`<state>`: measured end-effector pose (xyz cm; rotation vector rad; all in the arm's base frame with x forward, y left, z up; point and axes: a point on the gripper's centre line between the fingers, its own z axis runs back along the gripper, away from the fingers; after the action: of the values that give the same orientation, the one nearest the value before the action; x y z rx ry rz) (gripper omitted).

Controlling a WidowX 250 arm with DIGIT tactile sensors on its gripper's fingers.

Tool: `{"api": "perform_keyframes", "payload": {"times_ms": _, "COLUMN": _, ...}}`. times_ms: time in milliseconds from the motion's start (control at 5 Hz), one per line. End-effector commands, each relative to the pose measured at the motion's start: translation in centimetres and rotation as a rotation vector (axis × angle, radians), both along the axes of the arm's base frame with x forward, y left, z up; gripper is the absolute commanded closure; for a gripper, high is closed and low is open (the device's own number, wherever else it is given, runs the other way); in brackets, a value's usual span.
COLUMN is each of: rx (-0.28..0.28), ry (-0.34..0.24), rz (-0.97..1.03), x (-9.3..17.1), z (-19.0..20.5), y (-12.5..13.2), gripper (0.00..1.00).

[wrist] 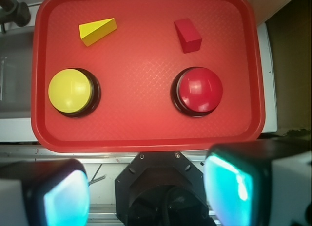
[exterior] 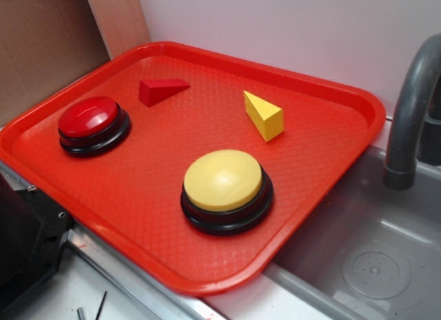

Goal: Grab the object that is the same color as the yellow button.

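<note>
A small yellow wedge block [exterior: 264, 114] [wrist: 98, 31] lies on the red tray [exterior: 324, 168] [wrist: 141, 133], toward its far right in the exterior view. The big yellow button [exterior: 223, 180] [wrist: 70, 91] with its black base sits nearer the front edge. My gripper [wrist: 146, 192] hangs high above the tray's near edge, over the robot base, well away from the wedge. Its two teal pads [wrist: 67, 199] stand far apart with nothing between them, so it is open. The gripper does not show in the exterior view.
A red wedge block [exterior: 160, 90] [wrist: 188, 35] and a red-domed button [exterior: 89, 119] [wrist: 199, 90] share the tray. A grey sink [exterior: 372, 265] with a grey faucet [exterior: 410, 113] lies to the right. The black robot base [exterior: 27, 244] [wrist: 163, 187] sits at the tray's near edge.
</note>
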<state>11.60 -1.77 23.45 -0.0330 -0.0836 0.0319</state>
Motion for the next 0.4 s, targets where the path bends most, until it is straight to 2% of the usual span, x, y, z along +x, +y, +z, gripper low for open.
{"api": "perform_keyframes", "payload": {"times_ms": 0, "rx": 0.0, "ry": 0.0, "rz": 0.0, "x": 0.0, "z": 0.0, "y": 0.0, "gripper": 0.0}}
{"api": "perform_keyframes", "payload": {"times_ms": 200, "rx": -0.07, "ry": 0.09, "rz": 0.168, "x": 1.4, "z": -1.1, "y": -0.1, "gripper": 0.0}}
